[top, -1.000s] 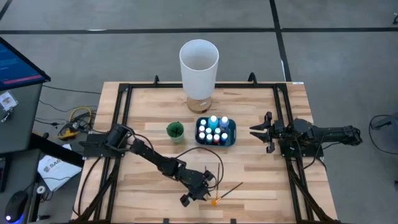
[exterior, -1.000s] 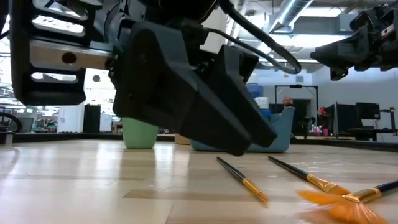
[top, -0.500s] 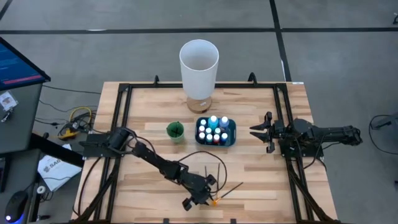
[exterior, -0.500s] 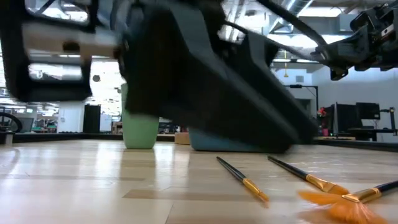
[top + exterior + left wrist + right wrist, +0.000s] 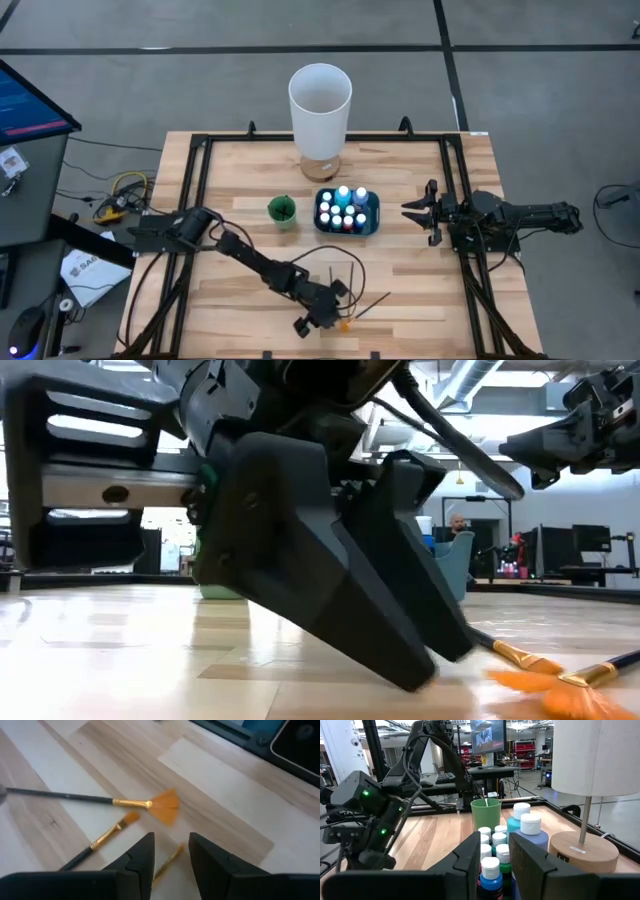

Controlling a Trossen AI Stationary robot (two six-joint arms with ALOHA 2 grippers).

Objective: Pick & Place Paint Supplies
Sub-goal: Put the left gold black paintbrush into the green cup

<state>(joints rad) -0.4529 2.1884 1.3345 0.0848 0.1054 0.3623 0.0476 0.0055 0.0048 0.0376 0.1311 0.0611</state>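
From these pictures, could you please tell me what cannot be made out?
- Third brush: low view, hidden behind the left gripper; left wrist view, only its tip shows between the fingers.
- Bottle colours: high view, too small.
- Cup contents: high view, too small; right wrist view, behind its wall.
- Right gripper: low view, cut by the edge.

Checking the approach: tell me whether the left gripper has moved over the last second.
Yes. The left gripper has lowered toward the table top, closer to the orange-tipped brush.

A robotics lab in an open industrial hall is showing here — exposed ceiling ducts [image 5: 470,375], a wall monitor [image 5: 488,736], black equipment frames [image 5: 427,757] standing behind the wooden table [image 5: 410,290].
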